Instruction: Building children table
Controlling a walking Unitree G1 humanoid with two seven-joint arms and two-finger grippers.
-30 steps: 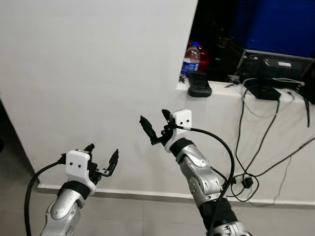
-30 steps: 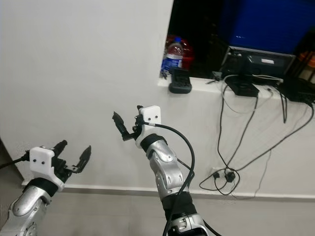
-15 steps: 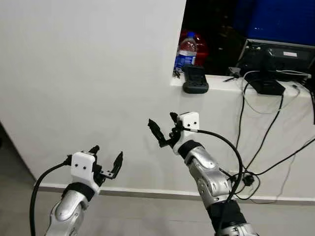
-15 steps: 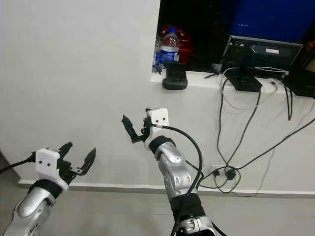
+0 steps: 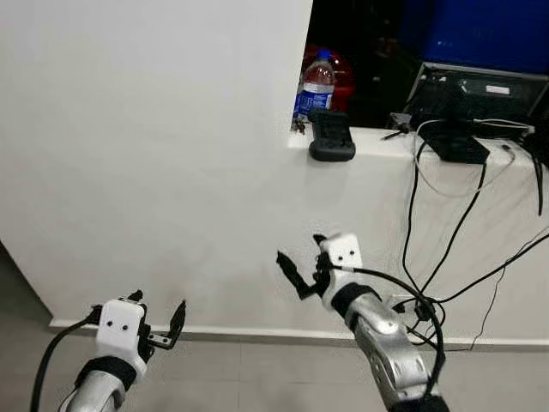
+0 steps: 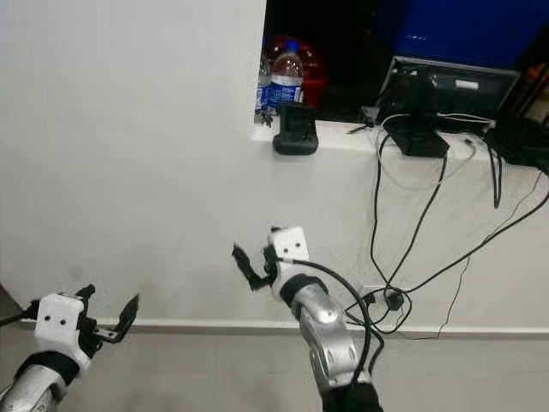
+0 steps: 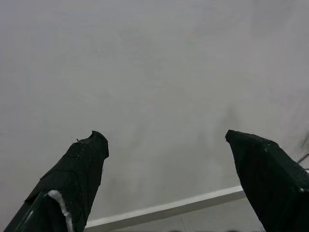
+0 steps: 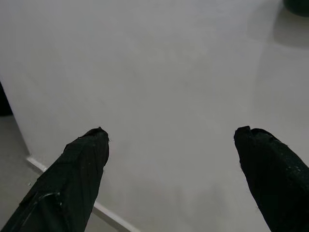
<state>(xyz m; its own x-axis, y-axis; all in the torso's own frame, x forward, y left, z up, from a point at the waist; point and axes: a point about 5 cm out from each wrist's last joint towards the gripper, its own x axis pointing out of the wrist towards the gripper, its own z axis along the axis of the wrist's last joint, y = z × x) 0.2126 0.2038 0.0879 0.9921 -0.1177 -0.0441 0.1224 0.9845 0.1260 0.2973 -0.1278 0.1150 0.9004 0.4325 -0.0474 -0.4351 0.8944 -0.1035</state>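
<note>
No table parts are in sight. My left gripper [image 5: 158, 302] is held low at the left, in front of a plain white wall [image 5: 154, 129], open with nothing between its fingers. My right gripper [image 5: 299, 247] is raised higher near the middle, also open and empty, and faces the same wall. The left wrist view has the two black fingertips [image 7: 91, 145] spread apart against the wall and its skirting board. In the right wrist view the fingertips [image 8: 94, 140] are spread wide over the bare wall.
A white ledge [image 5: 377, 159] at the upper right carries a water bottle [image 5: 316, 81], a black device [image 5: 331, 137] and a dark monitor [image 5: 467, 107]. Black cables [image 5: 413, 223] hang down to a plug [image 5: 420, 307]. Grey floor [image 5: 257, 378] meets the skirting board.
The whole picture has shifted slightly as the camera moved. Both arms sit lower in the picture, the right one slightly more. Both grippers stay open and empty.
</note>
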